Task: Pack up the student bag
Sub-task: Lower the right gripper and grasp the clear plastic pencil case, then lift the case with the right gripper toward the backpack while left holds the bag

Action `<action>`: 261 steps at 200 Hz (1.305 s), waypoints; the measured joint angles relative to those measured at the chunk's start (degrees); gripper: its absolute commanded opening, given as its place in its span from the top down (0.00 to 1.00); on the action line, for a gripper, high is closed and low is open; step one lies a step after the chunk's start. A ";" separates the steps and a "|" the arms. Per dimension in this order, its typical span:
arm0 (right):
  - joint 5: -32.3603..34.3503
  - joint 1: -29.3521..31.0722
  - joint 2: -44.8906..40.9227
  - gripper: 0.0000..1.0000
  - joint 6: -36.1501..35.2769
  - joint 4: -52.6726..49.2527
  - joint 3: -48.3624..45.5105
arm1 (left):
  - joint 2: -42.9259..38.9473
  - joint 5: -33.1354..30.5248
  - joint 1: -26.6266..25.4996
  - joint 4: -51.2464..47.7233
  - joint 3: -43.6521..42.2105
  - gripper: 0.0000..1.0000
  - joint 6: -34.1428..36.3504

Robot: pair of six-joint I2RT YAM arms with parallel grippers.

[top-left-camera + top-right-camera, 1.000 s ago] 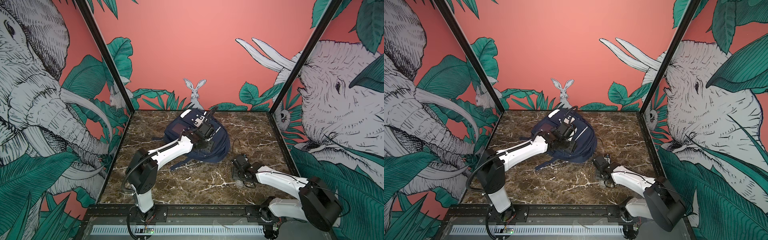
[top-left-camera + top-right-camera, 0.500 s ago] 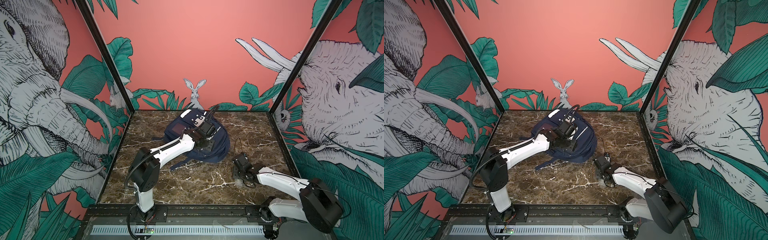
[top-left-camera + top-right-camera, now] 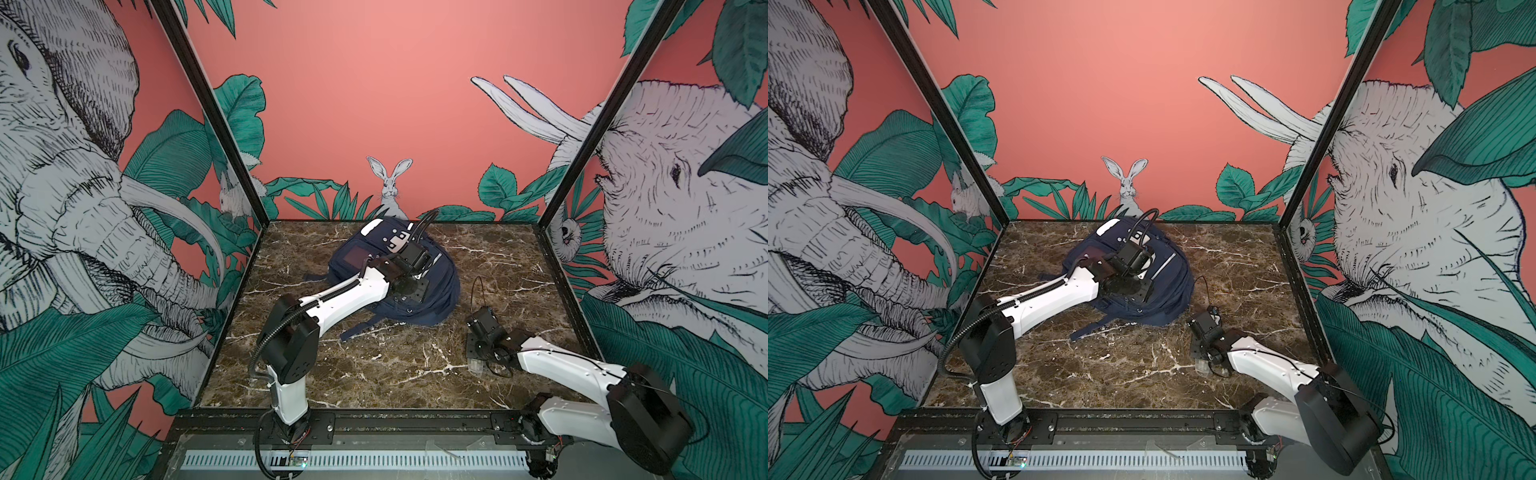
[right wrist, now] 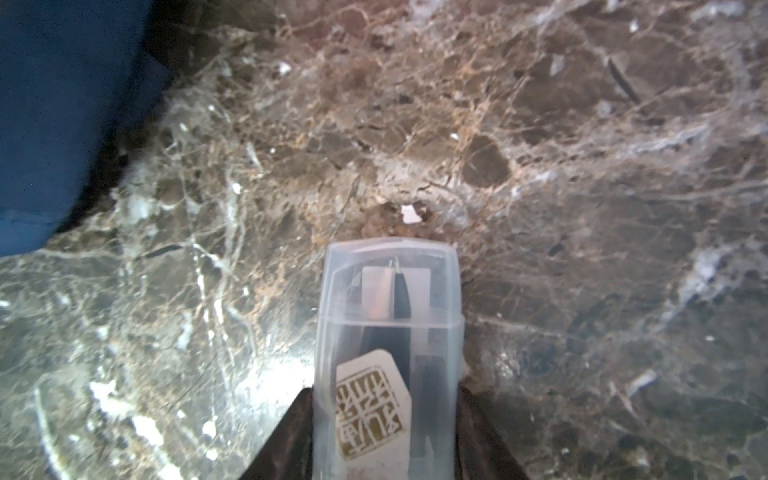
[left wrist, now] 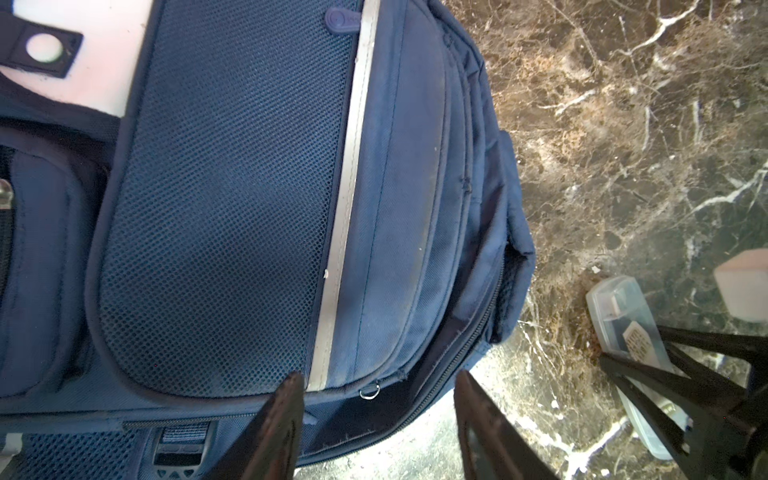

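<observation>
We find the surface point(image 3: 374, 374) patterned as brown marble with white veins, with bright glare patches in both wrist views. A clear plastic case point(image 4: 388, 332) sits toward the front right in both top views point(image 3: 475, 365). We cannot tell whether it rests on the surface. Inside it we note dark slender items and a white label point(image 4: 370, 407) bearing a gold square pattern. A small white chip point(image 4: 409, 212) lies just beyond the case's capped end. The coral back wall point(image 3: 395, 104) shows a rabbit point(image 3: 390, 187) among green leaves point(image 3: 498, 191). Elephants point(image 3: 62, 187) cover the side walls. Black posts point(image 3: 208, 112) frame the corners. A black rail point(image 3: 395, 419) and a white slotted strip point(image 3: 353, 460) run along the front.
</observation>
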 measured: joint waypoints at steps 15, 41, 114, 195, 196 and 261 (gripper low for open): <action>0.00 0.00 -1.31 0.71 -0.07 -0.46 0.00 | 0.11 -0.26 0.00 -0.98 0.50 0.39 0.24; -0.02 0.00 -3.19 0.72 -0.44 -1.09 0.20 | 2.69 -0.81 0.00 -3.98 4.70 0.38 1.07; -4.98 -4.33 -5.53 0.75 -1.46 0.76 3.26 | 12.28 -4.24 -2.69 -8.37 13.49 0.39 4.76; -11.10 -7.93 -5.55 0.77 -1.40 4.13 3.28 | 20.98 -12.20 -6.75 -12.55 22.43 0.44 8.87; -11.08 -7.93 -5.55 0.77 -1.42 4.13 3.28 | 21.20 -12.37 -6.82 -12.59 22.60 0.45 9.01; -11.63 -8.57 -6.10 0.79 -1.42 4.31 3.28 | 25.05 -18.23 -7.30 -16.15 25.20 0.59 11.54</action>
